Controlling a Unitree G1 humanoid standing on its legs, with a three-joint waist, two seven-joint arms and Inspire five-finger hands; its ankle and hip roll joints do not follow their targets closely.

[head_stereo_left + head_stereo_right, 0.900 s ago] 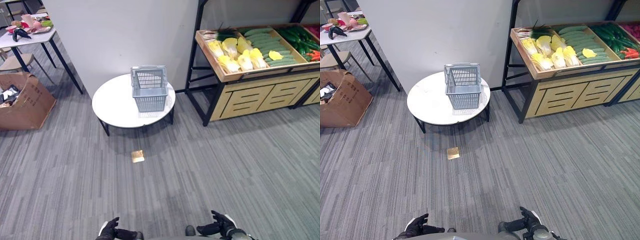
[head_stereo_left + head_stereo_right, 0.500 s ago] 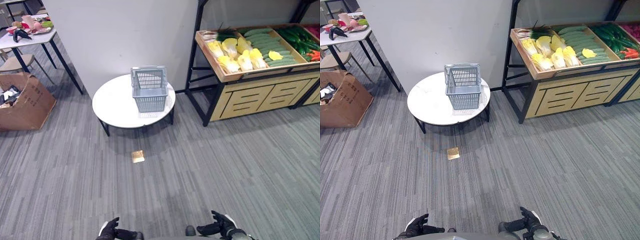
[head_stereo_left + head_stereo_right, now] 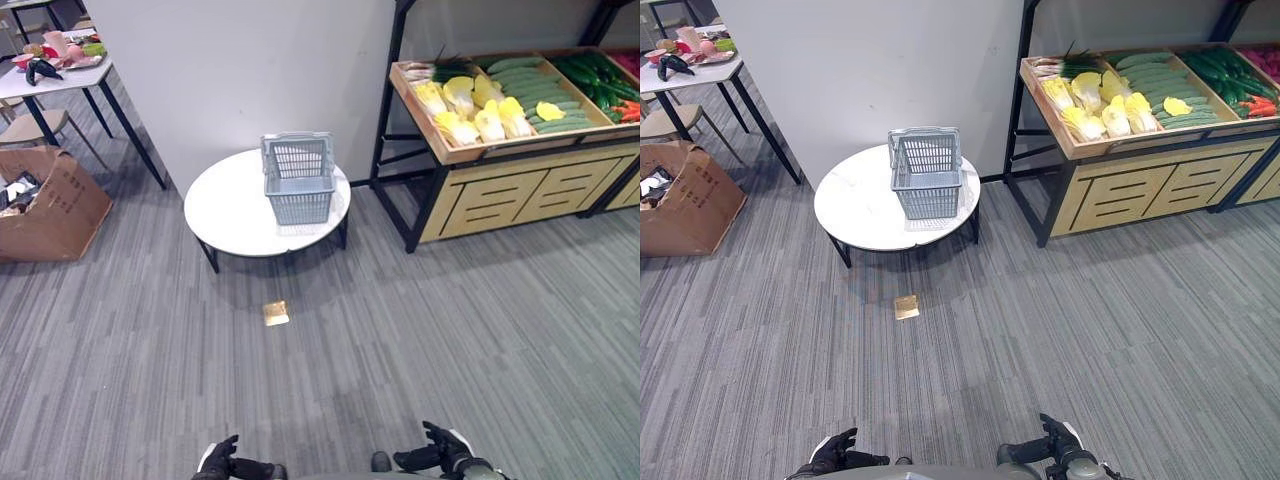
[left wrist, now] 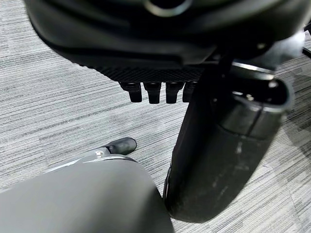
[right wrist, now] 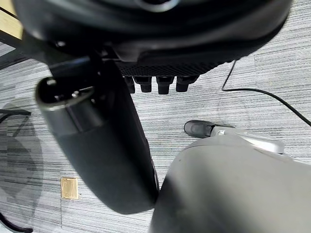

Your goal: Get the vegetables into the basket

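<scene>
Round table's basket (image 3: 298, 180), far from fingers (image 4: 151, 92).

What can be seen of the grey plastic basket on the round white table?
The grey plastic basket is rectangular with slotted mesh walls and a thicker rim. It stands upright on the round white table, toward the table's side nearer the wooden vegetable stand. It looks empty. A handle appears to lie folded along the rim. Nothing but the table touches it.

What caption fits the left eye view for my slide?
Empty grey basket on round white table, vegetables still on the shelf, both hands low and holding nothing.
</scene>
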